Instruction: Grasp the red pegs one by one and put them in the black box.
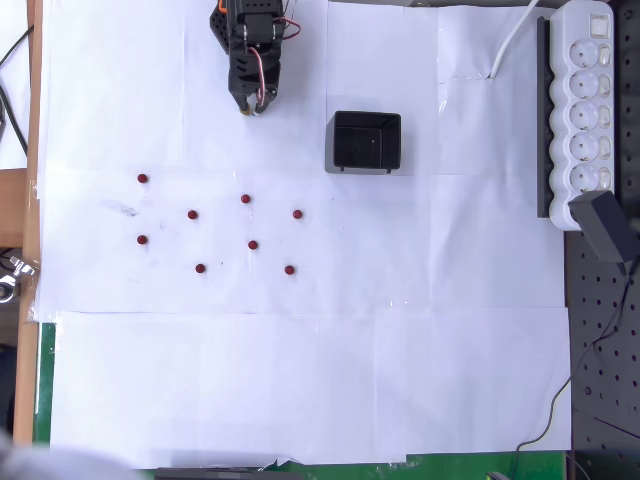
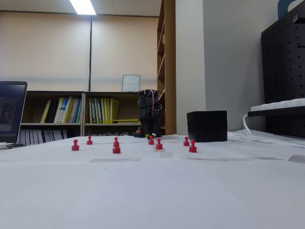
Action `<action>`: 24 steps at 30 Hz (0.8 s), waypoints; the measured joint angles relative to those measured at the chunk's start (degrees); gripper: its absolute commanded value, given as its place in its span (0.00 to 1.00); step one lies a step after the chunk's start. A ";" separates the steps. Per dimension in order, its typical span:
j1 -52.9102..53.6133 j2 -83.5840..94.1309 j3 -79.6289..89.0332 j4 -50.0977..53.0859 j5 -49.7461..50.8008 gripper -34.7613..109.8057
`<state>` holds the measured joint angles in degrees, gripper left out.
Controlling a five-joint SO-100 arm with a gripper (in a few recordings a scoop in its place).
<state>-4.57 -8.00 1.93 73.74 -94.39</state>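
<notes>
Several small dark-red pegs (image 1: 245, 198) stand scattered on the white paper, spread from the far-left one (image 1: 142, 178) to the lower-right one (image 1: 289, 269). In the fixed view they form a loose row (image 2: 116, 148) in front of the arm. The black box (image 1: 365, 140) sits up and to the right of the pegs, its glossy floor bare; it is a dark cube (image 2: 207, 126) in the fixed view. My gripper (image 1: 255, 102) is folded at the top edge, left of the box and well above the pegs. It looks shut with nothing in it.
A white power strip (image 1: 585, 110) with a black adapter (image 1: 608, 225) lies along the right side on a black pegboard. The white paper (image 1: 300, 380) covers the table, with wide free room below the pegs. The wooden table edge (image 1: 33, 150) runs down the left.
</notes>
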 measured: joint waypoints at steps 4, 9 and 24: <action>0.00 7.65 2.90 -2.29 1.85 0.25; -1.93 19.42 11.07 -2.20 -0.88 0.25; -5.10 53.53 23.99 -15.56 2.81 0.25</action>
<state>-9.67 45.53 25.93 58.18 -91.58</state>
